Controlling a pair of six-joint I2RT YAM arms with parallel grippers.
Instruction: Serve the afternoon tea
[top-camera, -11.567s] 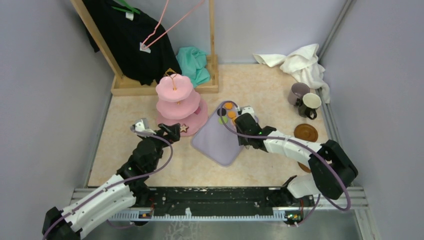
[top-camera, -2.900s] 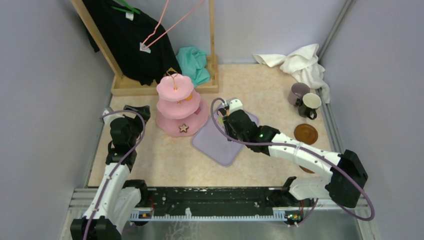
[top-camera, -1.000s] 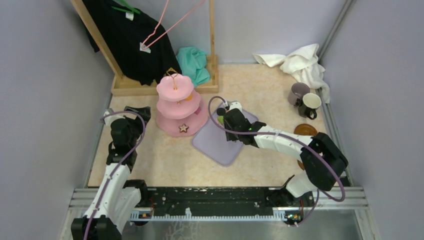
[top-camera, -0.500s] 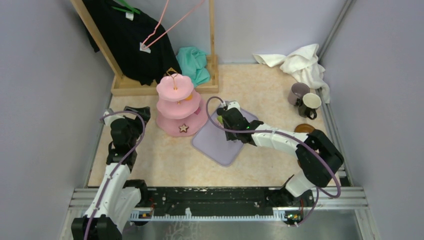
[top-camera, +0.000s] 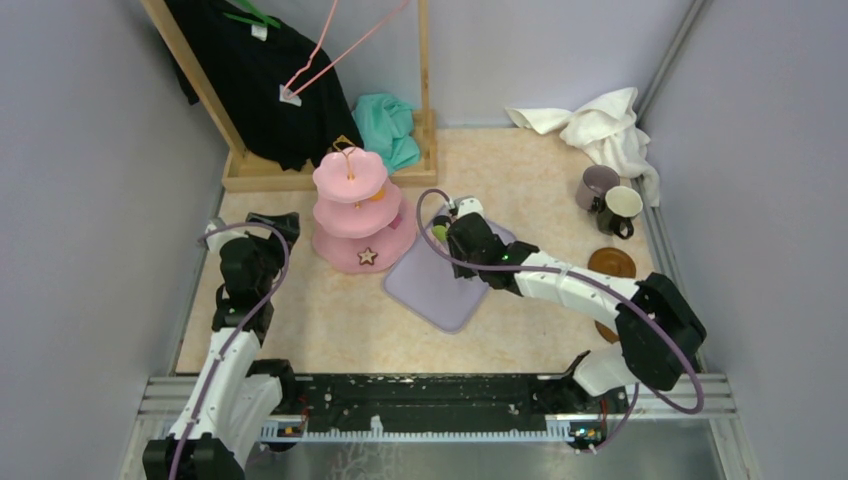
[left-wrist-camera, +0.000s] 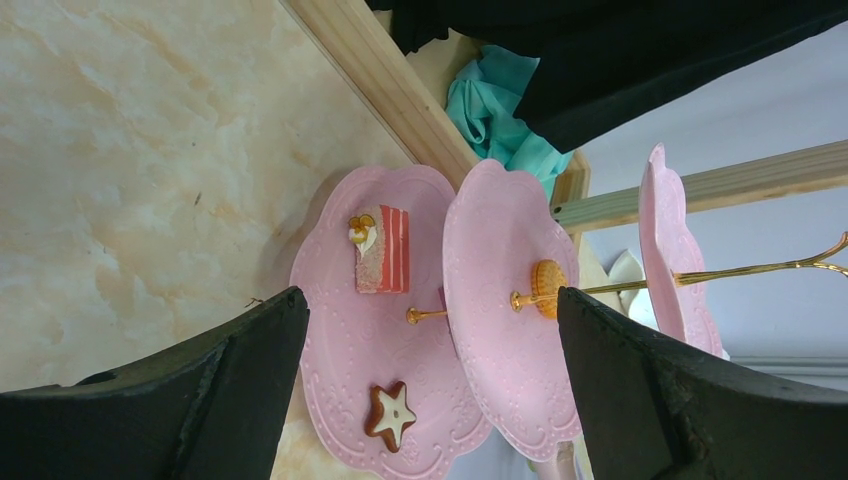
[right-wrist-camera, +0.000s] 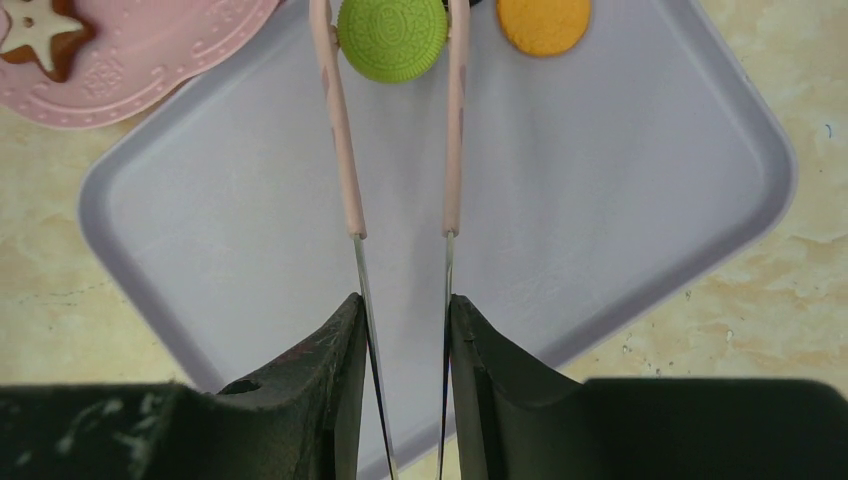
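The pink three-tier stand (top-camera: 352, 210) stands left of the lilac tray (top-camera: 440, 285). My right gripper (top-camera: 455, 228) is shut on thin pink tongs (right-wrist-camera: 340, 150), and the tong tips pinch a green round sweet (right-wrist-camera: 392, 38) over the tray's far corner. An orange round (right-wrist-camera: 544, 20) lies on the tray beside it. A brown star (left-wrist-camera: 392, 414) and a pink cake slice (left-wrist-camera: 382, 248) sit on the stand's bottom tier, and an orange round (left-wrist-camera: 546, 287) on the middle tier. My left gripper (top-camera: 272, 225) is open and empty, left of the stand. The mauve mug (top-camera: 598, 185) and cream mug (top-camera: 622, 207) stand at the right.
A brown saucer (top-camera: 612, 264) lies near the right arm; another (top-camera: 603, 330) is mostly hidden under it. A white cloth (top-camera: 605, 125) lies at the back right. A wooden clothes rack (top-camera: 330, 175) with a teal cloth (top-camera: 388, 125) stands behind the stand.
My right gripper with the tongs has shifted slightly to the left, and the green round now shows between the tong tips. The left arm has moved to the left.
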